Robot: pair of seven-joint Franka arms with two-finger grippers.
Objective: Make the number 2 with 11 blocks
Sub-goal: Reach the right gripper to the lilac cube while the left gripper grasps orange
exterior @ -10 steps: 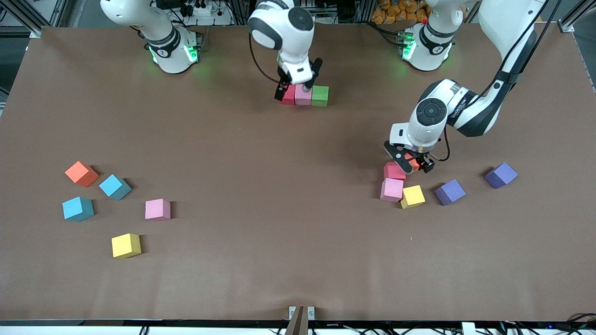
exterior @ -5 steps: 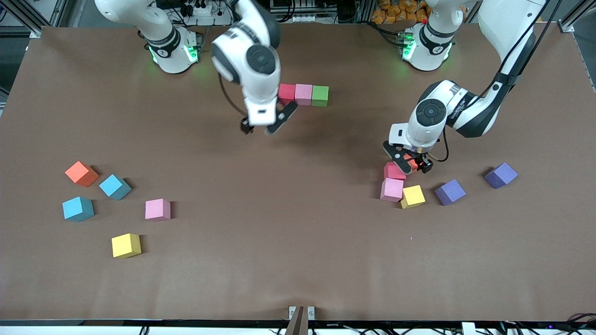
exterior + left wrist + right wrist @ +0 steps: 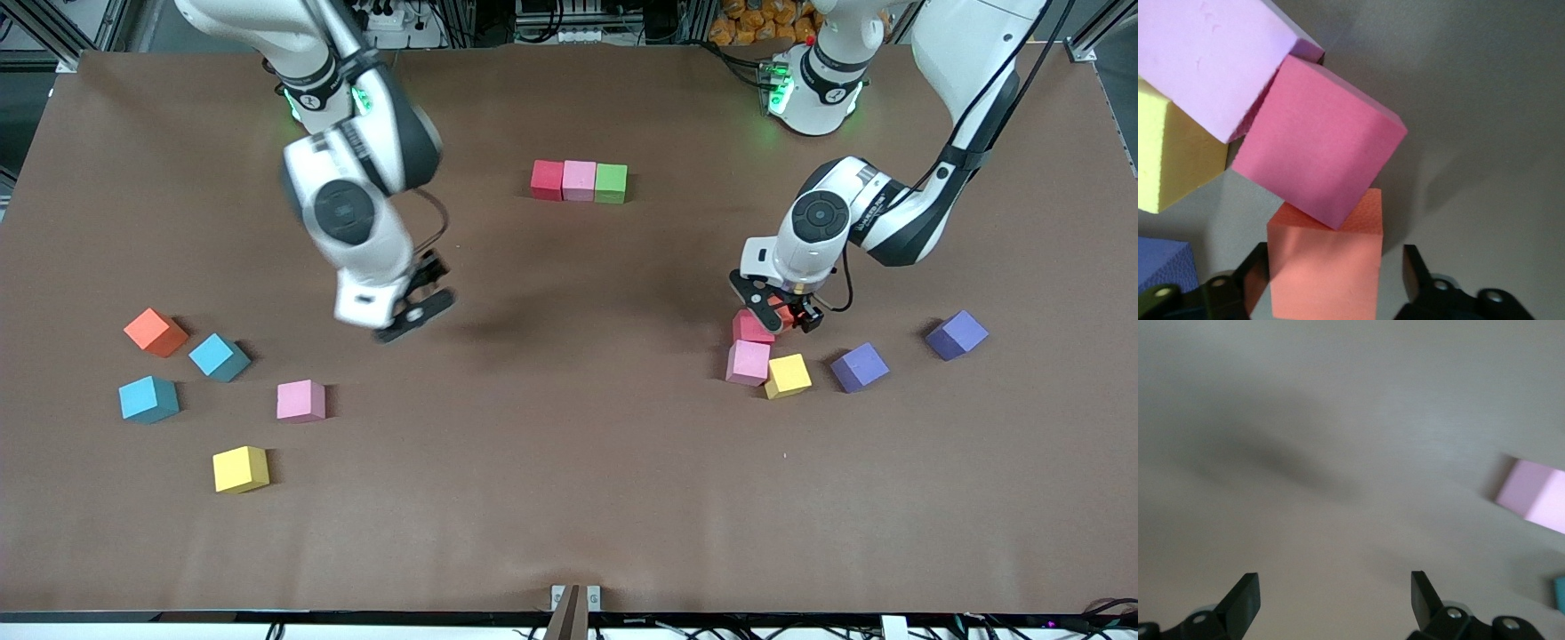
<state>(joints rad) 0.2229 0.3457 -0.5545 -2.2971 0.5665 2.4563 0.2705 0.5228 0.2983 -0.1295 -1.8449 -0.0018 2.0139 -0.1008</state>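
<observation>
Three matte foam cubes, red (image 3: pixel 547 179), pink (image 3: pixel 579 180) and green (image 3: pixel 611 182), sit touching in a row on the brown table (image 3: pixel 569 498), toward the robots' bases.
The right claw (image 3: pixel 411 306) hangs spread apart, holding nothing, over bare table; the left claw (image 3: pixel 784 314) is low, its fingers either side of an orange cube (image 3: pixel 1326 267), beside a red cube (image 3: pixel 1318 159), a pink one (image 3: pixel 749 362) and a yellow one (image 3: pixel 788 375).

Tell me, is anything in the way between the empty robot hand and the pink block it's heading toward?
Nothing visible. The right end effector hangs open over bare table, and only bare surface lies between it and the lone pink block, which sits apart from its neighbours, nearer the front camera.
</observation>
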